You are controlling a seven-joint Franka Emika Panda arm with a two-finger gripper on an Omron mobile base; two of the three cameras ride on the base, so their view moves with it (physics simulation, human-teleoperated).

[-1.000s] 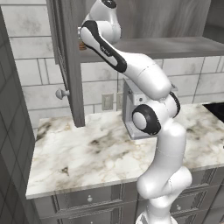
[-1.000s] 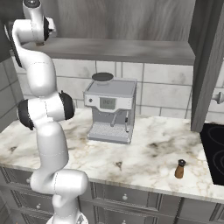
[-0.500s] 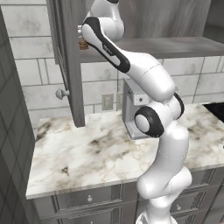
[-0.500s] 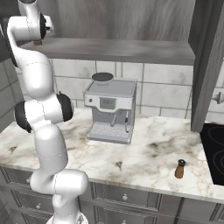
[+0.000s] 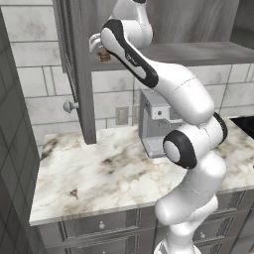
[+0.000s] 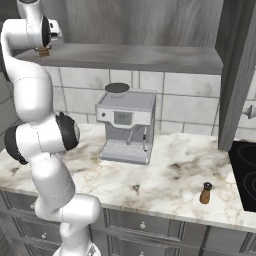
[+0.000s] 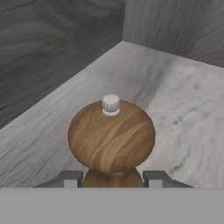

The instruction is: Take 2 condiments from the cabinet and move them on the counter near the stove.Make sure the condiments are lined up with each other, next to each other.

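Arm has swung lower & closer vs 1 s ago, fingers point(image 7: 112, 179) now narrowly apart w/ pads either side of brown shaker point(image 7: 111, 136) on cabinet shelf point(image 7: 175, 87), grip uncertain; 2nd shaker point(image 6: 205, 193) on tabletop point(image 6: 165, 185), stove point(image 6: 245, 172) at its 3 o'clock.

"What sits on the white counter point(image 6: 165, 175)?"

"A silver coffee machine point(image 6: 125, 129) at the back. A small brown shaker with a black cap point(image 6: 205, 193) stands near the front, just beside the black stove point(image 6: 245, 172)."

"And on the grey cabinet shelf point(image 6: 135, 56)?"

"Another wooden shaker with a round top point(image 7: 111, 138), standing upright near the front edge."
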